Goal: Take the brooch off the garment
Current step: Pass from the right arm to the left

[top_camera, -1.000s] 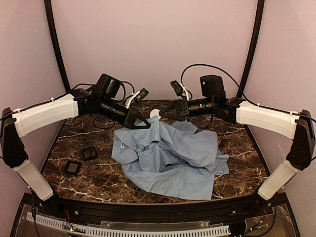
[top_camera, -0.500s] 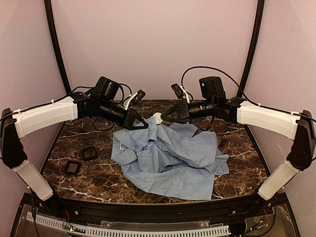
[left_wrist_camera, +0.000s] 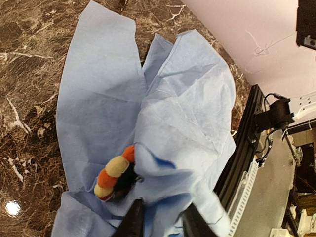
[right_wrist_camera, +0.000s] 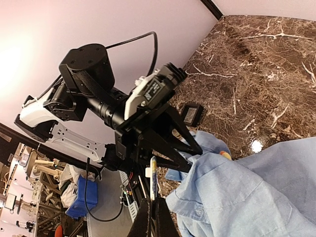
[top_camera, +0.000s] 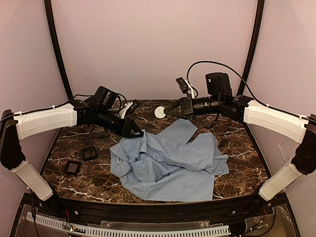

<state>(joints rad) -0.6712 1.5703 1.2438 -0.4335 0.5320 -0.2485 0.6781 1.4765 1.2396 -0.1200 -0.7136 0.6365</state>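
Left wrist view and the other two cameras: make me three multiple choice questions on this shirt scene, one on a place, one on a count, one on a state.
1. Where is the brooch?
A. in the right hand, off the blue shirt
B. on the back wall
C. on an arm's white cover

2. How many black square pads lie on the table?
A. one
B. two
C. four

3. How do the right hand's fingers stand?
A. shut together
B. wide open
C. clamped on the brooch

Answers:
1 A: the top view shows its white disc at the right hand's fingertips.
2 B: the top view shows two, left of the shirt.
3 C: the right wrist view shows the brooch between them.
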